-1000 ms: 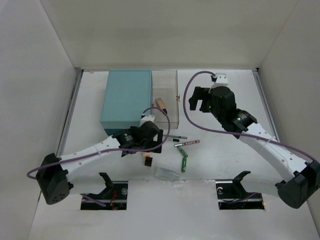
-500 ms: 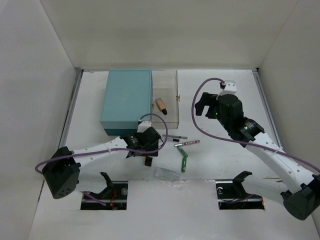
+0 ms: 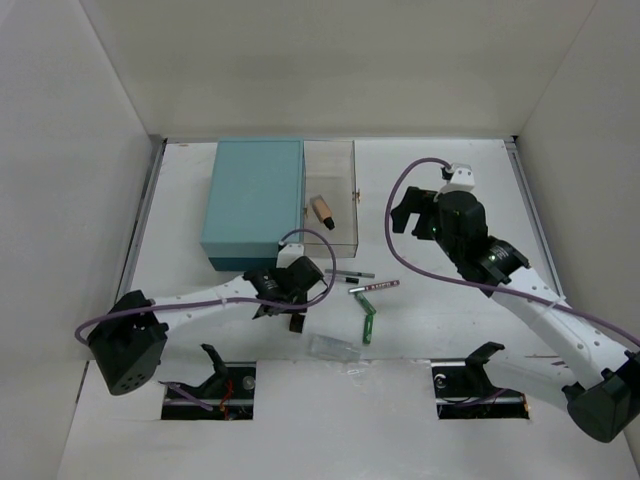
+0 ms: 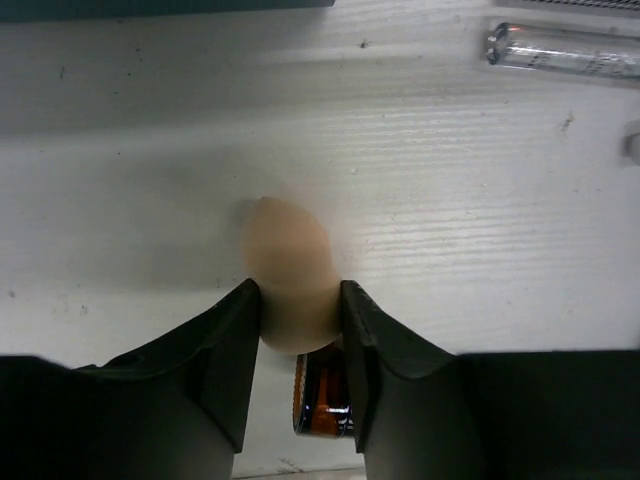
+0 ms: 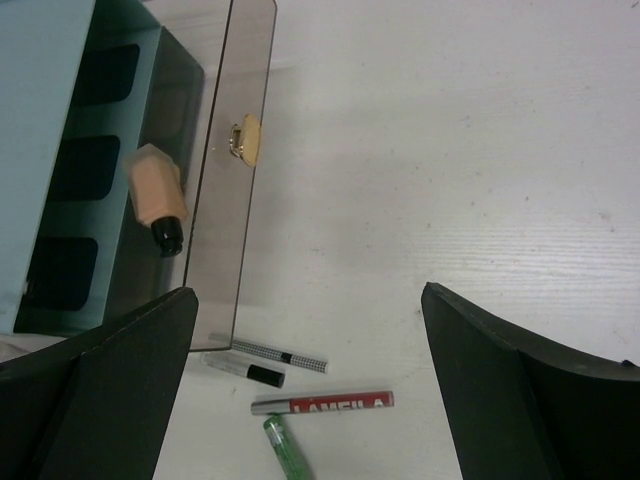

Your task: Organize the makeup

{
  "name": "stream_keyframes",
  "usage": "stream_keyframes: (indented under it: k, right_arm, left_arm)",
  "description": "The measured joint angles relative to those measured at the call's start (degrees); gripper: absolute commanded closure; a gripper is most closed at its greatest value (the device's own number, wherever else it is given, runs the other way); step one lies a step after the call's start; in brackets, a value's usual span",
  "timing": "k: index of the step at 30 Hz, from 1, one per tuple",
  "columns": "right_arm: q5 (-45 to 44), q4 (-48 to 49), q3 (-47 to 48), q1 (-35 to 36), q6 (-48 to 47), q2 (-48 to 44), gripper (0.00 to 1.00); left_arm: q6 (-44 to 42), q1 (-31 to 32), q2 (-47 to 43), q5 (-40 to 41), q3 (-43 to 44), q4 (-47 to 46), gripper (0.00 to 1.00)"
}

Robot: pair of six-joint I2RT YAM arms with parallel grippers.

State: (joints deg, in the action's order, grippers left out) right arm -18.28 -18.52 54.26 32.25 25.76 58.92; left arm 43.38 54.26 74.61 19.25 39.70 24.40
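My left gripper [image 4: 298,290] is shut on the beige egg-shaped sponge [image 4: 288,262], which rests on the white table, both fingers pressing its sides. A dark piece [image 4: 322,398] lies just in front of the sponge, between the fingers. In the top view the left gripper [image 3: 290,300] hides the sponge. The tan black-capped tube [image 3: 322,210] lies in the open teal box [image 3: 255,195]. A thin grey pencil [image 5: 275,355], a red pencil [image 5: 325,402], a green stick [image 3: 368,325] and a clear flat packet [image 3: 335,347] lie on the table. My right gripper [image 5: 308,292] hangs open and empty above the pencils.
The box's clear drawer is pulled out to the right of the box, with a small gold knob on its front. A short silver, black-tipped stick [image 5: 245,372] lies by the grey pencil. White walls enclose the table at the back and both sides.
My left gripper has come down around the sponge and closed on it. The right arm shifted a little to the right, then held still and open.
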Motion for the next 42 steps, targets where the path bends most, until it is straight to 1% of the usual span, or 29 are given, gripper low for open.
stream_keyframes:
  k: [2, 4, 5, 10, 13, 15, 18, 22, 23, 24, 26, 27, 28, 29, 31, 33, 35, 37, 38, 39, 40, 41, 42]
  right_arm:
    - [0.0, 0.15, -0.42, 0.0, 0.02, 0.0, 0.0]
    - [0.0, 0.22, -1.4, 0.0, 0.17, 0.0, 0.0]
    - [0.0, 0.2, -1.99, 0.0, 0.24, 0.0, 0.0]
    - [0.04, -0.28, -4.74, 0.0, 0.66, 0.0, 0.0]
    - [0.04, -0.28, -5.68, -0.13, 0.81, -0.26, 0.0]
    - [0.07, -0.26, -6.36, -0.48, 0.87, -0.61, 0.0]
    - [0.07, -0.26, -7.1, -1.07, 0.94, -1.2, 0.0]
    - [0.09, -0.26, -7.3, -1.18, 1.07, -1.36, 0.0]
    - [0.11, -0.26, -7.3, -1.18, 1.07, -1.36, 0.0]
    - [0.13, -0.26, -7.3, -1.18, 1.07, -1.36, 0.0]
    - [0.33, -0.26, -7.3, -1.18, 1.05, -1.2, 0.0]
    - [0.5, -0.24, -7.3, -1.18, 1.03, -1.07, 0.0]
    - [0.68, -0.26, -7.3, -1.14, 0.98, -0.94, 0.0]
    - [0.72, -0.24, -7.28, -1.05, 0.94, -0.79, 0.0]
    - [0.81, -0.26, -7.3, -0.35, 0.42, -0.52, 0.0]
    - [0.92, -0.22, -7.3, 1.51, -0.85, -0.42, 0.0]
    - [1.14, -0.04, -7.3, 4.24, -2.58, -0.68, 0.0]
    - [1.57, 0.13, -7.52, 7.58, -4.74, -1.75, 0.0]
    - [1.86, 0.13, -7.74, 9.81, -6.08, -2.75, 0.0]
    - [2.45, 0.15, -7.96, 11.96, -7.1, -3.87, 0.0]
    - [3.26, 0.2, -8.2, 14.78, -8.37, -5.25, 0.0]
    - [4.13, 0.17, -8.33, 17.94, -9.66, -6.56, 0.0]
    - [5.31, 0.42, -8.35, 20.96, -10.49, -7.48, 0.0]
  left_arm:
    - [-0.11, 0.31, -2.56, 0.02, 0.11, 0.42, 0.8]
    - [-0.42, 1.27, -4.68, 0.11, 0.9, 1.51, 0.86]
    - [-0.7, 2.12, -5.31, 0.22, 1.77, 2.27, 0.87]
    - [-2.93, 8.15, -6.05, 0.55, 9.53, 5.9, 0.87]
    - [-5.7, 11.78, -6.21, 2.05, 16.55, 7.91, 0.86]
    - [-8.41, 12.92, -6.01, 4.02, 21.81, 8.39, 0.85]
    - [-13.9, 11.72, -4.24, 7.85, 29.27, 6.47, 0.83]
    - [-20.48, 4.33, 2.16, 8.52, 34.49, -0.5, 0.82]
    - [-21.35, 1.77, 4.39, 7.72, 35.1, -1.73, 0.76]
    - [-22.14, -0.42, 6.54, 6.97, 35.43, -2.69, 0.6]
    - [-23.15, -4.63, 11.21, 5.07, 35.78, -4.02, 0.5]
    - [-23.47, -6.14, 13.11, 4.42, 35.87, -4.39, 0.42]
    - [-23.91, -7.43, 14.88, 3.54, 35.95, -4.55, 0.38]
    - [-24.11, -8.31, 16.22, 2.84, 36.13, -4.46, 0.35]
    - [-24.87, -9.09, 17.4, 1.29, 36.68, -4.39, 0.24]
    - [-25.59, -9.14, 17.22, -0.13, 37.68, -4.48, 0.18]
    - [-26.16, -9.01, 16.31, -1.18, 38.58, -5.11, 0.18]
    - [-26.58, -8.83, 14.08, -1.95, 38.62, -5.22, 0.16]
    - [-26.67, -8.72, 12.52, -2.16, 38.58, -5.11, 0.14]
    - [-26.8, -8.59, 10.78, -2.29, 38.36, -5.31, 0.08]
    - [-26.95, -8.55, 8.46, -2.4, 37.75, -5.46, 0.06]
    - [-26.97, -8.5, 5.68, -2.43, 36.76, -5.6, 0.0]
    - [-27.06, -8.52, 2.6, -2.43, 35.43, -5.81, 0.0]
